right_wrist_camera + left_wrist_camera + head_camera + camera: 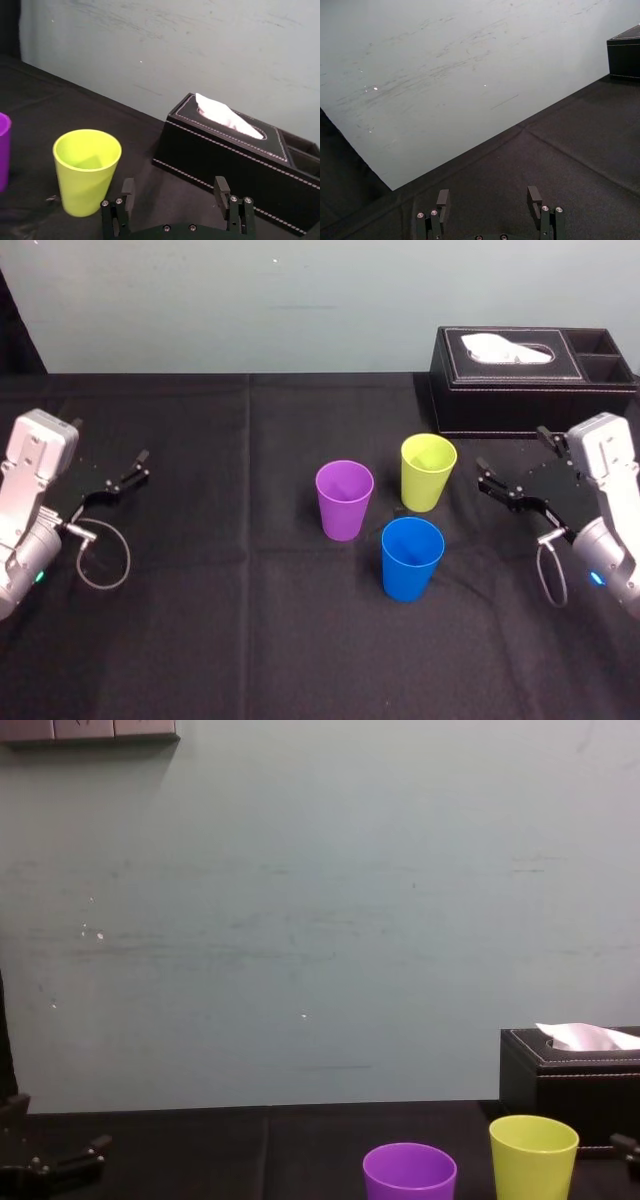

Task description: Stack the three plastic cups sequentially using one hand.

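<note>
Tablecloth [250,640] black, wall [300,300] pale; we see right gripper [174,184] agape, empty, yellow-green cup [86,170] near; left gripper [488,194] agape, empty too.

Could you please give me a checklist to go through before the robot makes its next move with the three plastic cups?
1. Cups upright, mouths up: ok. The purple tapered plastic cup, yellow-green plastic cup and blue plastic cup all stand on the black table.
2. Cups separate, none nested: ok.
3. Right gripper open and empty, beside the yellow-green cup: ok.
4. Left gripper open, parked far from the cups: ok.
5. Room between the yellow-green cup and the black stitched tissue box: ok, a gap shows, though it looks tight.
</note>
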Robot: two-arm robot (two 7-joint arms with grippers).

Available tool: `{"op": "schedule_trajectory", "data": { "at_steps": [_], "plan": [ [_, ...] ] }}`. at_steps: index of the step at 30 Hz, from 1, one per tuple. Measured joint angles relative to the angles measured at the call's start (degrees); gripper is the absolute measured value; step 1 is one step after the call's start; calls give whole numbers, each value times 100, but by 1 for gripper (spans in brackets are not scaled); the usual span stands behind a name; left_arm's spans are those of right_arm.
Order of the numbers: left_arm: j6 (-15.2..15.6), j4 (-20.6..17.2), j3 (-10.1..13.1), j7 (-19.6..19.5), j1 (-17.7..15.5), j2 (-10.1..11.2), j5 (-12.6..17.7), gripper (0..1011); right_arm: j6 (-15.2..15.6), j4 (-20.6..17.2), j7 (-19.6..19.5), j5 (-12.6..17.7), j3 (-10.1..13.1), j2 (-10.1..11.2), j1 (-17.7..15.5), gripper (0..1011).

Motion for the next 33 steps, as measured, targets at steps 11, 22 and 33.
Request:
{"op": "schedule_trajectory", "data": {
  "at_steps": [11,22,33],
  "plan": [
    [0,0,0,0,0,0,0,1011,187,-952,649,689,511,571,-960,1003],
    [0,0,0,0,0,0,0,1011,53,-1738,1532,1278,867,1250,-2141,1003],
    [0,0,0,0,0,0,0,1011,279,-1986,2031,1521,717,1089,-2276,1003]
  ]
}}
